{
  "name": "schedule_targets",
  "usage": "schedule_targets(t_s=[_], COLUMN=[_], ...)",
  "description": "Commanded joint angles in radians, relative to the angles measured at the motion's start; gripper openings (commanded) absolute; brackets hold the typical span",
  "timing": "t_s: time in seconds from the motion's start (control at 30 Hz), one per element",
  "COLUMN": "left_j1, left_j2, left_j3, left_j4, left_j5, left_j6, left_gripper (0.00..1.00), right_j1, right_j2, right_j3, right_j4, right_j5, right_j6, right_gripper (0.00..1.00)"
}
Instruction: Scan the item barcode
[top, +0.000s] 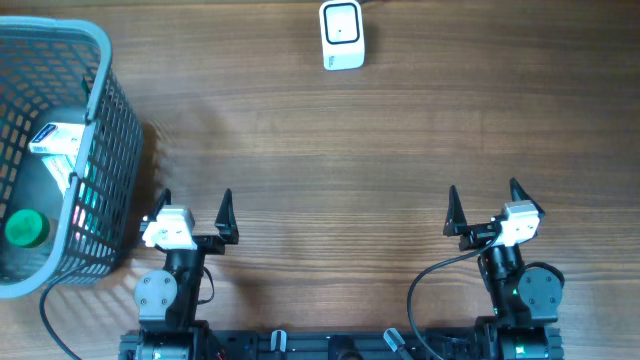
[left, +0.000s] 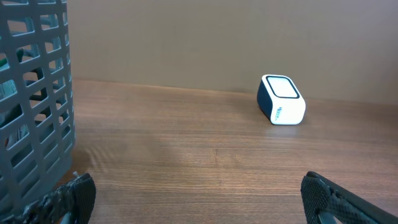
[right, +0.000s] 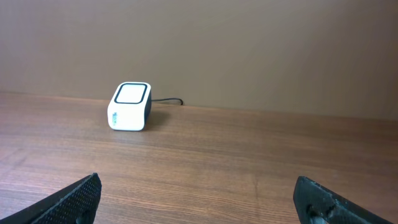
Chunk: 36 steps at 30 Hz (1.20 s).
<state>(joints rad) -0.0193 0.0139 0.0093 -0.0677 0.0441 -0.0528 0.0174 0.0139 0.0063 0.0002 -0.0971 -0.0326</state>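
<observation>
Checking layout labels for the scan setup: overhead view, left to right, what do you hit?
grey basket → left end effector, open → white barcode scanner → right end effector, open

Overhead downward — wrists low, toward scanner

Folded low at the near side, well apart, pointing forward: left gripper, right gripper. Spread wide, gripping nothing.
</observation>
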Motion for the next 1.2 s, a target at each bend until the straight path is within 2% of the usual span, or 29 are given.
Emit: schedule_targets(t_s=[0.0, 0.23, 0.37, 0.53, 0.7, 0.8, 0.87, 1.03, 1.1, 1.17], left_j1=[0.005, 0.005, 0.005, 0.005, 0.005, 0.005, 0.005, 0.005, 0.005, 0.005], left_j2=[0.002, 0.002, 0.002, 0.002, 0.025, 0.116, 0.238, 0.640, 0.734, 0.770], left_j3=[-0.004, -0.003, 0.010, 0.127, 0.335, 0.456, 0.576, 1.061, 1.167, 1.174], left_j4=[-0.004, 0.004, 0.035, -0.074, -0.288, -0.331, -0.366, -0.590, -0.670, -0.674], left_j5=[0.019, 0.061, 0.263, 0.357, 0.360, 0.367, 0.370, 0.343, 0.383, 0.398], left_j6=[0.019, 0.015, 0.014, 0.011, 0.011, -0.037, -0.037, -0.030, -0.030, -0.030], left_gripper=[1.00, 1.00, 1.00, 1.00, 1.00, 1.00, 1.00, 1.00, 1.00, 1.00], right_j1=[0.005, 0.005, 0.005, 0.005, 0.005, 0.005, 0.005, 0.005, 0.005, 0.005], right_j2=[0.002, 0.002, 0.002, 0.002, 0.002, 0.002, 0.002, 0.002, 0.002, 0.002], right_j3=[-0.001, -0.001, -0.001, -0.001, -0.001, -0.001, -0.001, -0.001, -0.001, -0.001], right_j4=[0.006, 0.006, 0.006, 0.006, 0.006, 0.006, 0.006, 0.006, 0.006, 0.006], right_j5=[-0.015, -0.015, -0.015, -0.015, -0.015, -0.015, -0.015, -0.015, -0.015, -0.015], right_j6=[-0.019, -0.019, -0.019, -0.019, -0.019, -0.019, -0.019, -0.019, -0.019, -0.019], right_gripper=[1.00, 1.00, 1.00, 1.00, 1.00, 1.00, 1.00, 1.00, 1.00, 1.00])
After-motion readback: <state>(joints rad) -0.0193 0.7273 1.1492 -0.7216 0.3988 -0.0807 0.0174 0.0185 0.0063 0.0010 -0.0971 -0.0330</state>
